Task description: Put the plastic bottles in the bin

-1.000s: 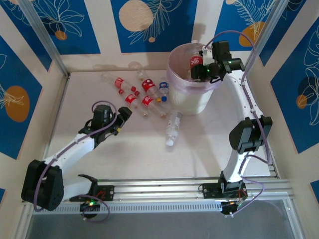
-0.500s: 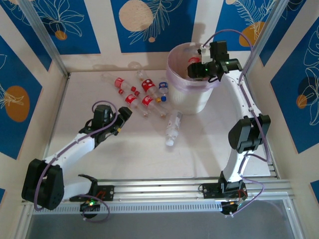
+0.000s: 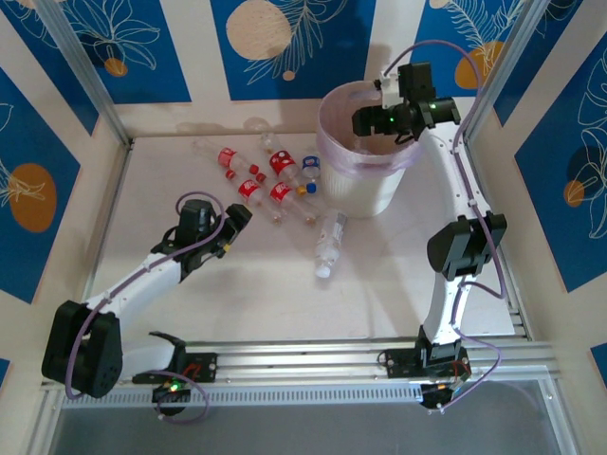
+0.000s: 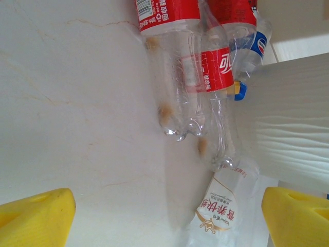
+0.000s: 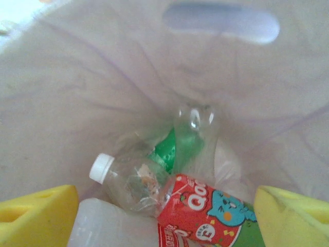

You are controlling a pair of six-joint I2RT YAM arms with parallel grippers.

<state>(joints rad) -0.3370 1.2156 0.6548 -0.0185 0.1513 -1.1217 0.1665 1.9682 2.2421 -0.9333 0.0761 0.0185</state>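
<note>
Several bottles (image 5: 133, 185) lie inside the bin (image 3: 372, 190) under the right arm's wide-open, empty jaws, so that drop looks finished; next, the left arm's jaws, open and empty beside the remaining bottles (image 4: 177, 77) on the tabletop (image 3: 285, 303), must close around one.

Pale cream tabletop (image 3: 285, 303), faintly veined, is lying under soft, even light and is showing only weak shadows. Blue wall panels (image 3: 285, 43) printed with white leaf outlines and peach discs, alternating with cream strips, are enclosing it at the back and both sides. Two slanting aluminium posts (image 3: 81, 71) are standing at the back corners, and an aluminium rail (image 3: 313, 360) is running along the near edge.
</note>
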